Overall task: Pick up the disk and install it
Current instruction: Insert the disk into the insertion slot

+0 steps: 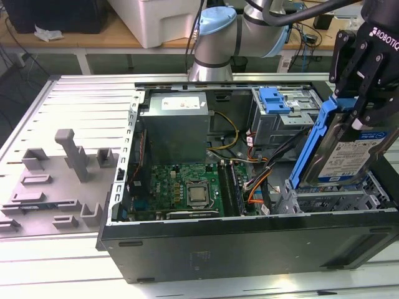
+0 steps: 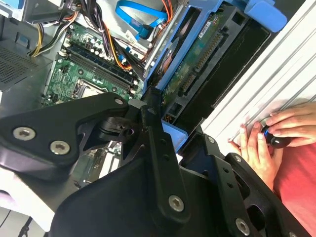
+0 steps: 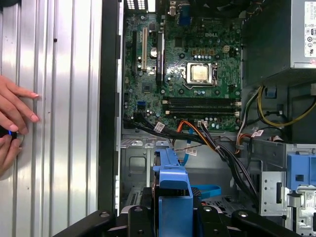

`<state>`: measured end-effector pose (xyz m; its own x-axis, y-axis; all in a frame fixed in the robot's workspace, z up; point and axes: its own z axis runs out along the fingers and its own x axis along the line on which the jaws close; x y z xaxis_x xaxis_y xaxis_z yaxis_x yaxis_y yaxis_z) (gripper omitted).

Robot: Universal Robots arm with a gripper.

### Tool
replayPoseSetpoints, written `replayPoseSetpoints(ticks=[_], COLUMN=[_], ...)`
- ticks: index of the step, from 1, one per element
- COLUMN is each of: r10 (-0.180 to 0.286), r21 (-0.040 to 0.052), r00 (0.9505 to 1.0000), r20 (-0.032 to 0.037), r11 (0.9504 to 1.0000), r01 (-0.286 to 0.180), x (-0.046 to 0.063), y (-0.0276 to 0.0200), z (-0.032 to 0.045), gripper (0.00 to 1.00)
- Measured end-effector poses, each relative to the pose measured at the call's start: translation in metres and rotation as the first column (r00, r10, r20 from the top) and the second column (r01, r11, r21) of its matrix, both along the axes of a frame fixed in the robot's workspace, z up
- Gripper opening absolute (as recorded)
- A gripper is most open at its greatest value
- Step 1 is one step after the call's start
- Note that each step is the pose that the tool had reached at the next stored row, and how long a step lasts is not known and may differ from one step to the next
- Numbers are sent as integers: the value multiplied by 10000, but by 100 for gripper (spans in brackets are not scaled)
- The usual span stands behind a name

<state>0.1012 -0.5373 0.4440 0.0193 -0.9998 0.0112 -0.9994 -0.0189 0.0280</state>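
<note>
The gripper (image 1: 360, 112) runs off the exterior view's upper right corner, and its fingers cover the top edge of the disk (image 1: 345, 152) clamped between them. I cannot tell whether the disk's lower end touches the drive cage (image 1: 330, 200). In the second wrist view a person's hand (image 2: 261, 143) is cropped at the wrist, covering a small dark object (image 2: 277, 141) I cannot make out.

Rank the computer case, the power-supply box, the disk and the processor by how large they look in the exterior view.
Largest: computer case.
Next: disk and power-supply box. They look about alike, and the disk seems nearer the camera, so I leave them unranked.
Smallest: processor.
</note>
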Motion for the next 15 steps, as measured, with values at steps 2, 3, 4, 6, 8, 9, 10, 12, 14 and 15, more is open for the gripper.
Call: replayPoseSetpoints(ticks=[2,3,4,6,8,9,10,12,14,15], r10=[-1,-1,-2,-3,-6,-7,-8,-10,-17,-32], r21=[0,-1,-1,0,-3,-3,-1,-2,-3,-2], r00=[10000,10000,10000,10000,10000,10000,10000,10000,10000,10000], r20=[-1,-1,0,0,0,-1,-1,-2,-1,-1], r11=[10000,10000,10000,10000,10000,10000,10000,10000,10000,10000], r01=[1,1,2,3,6,7,8,10,17,32], x=[0,0,0,0,0,0,0,0,0,0], y=[-1,-1,-2,-4,-7,-8,-9,-11,-11,-11], z=[-8,-10,-14,-21,-29,-32,-37,-43,-47,-50], gripper=[37,37,37,37,37,37,37,37,37,37])
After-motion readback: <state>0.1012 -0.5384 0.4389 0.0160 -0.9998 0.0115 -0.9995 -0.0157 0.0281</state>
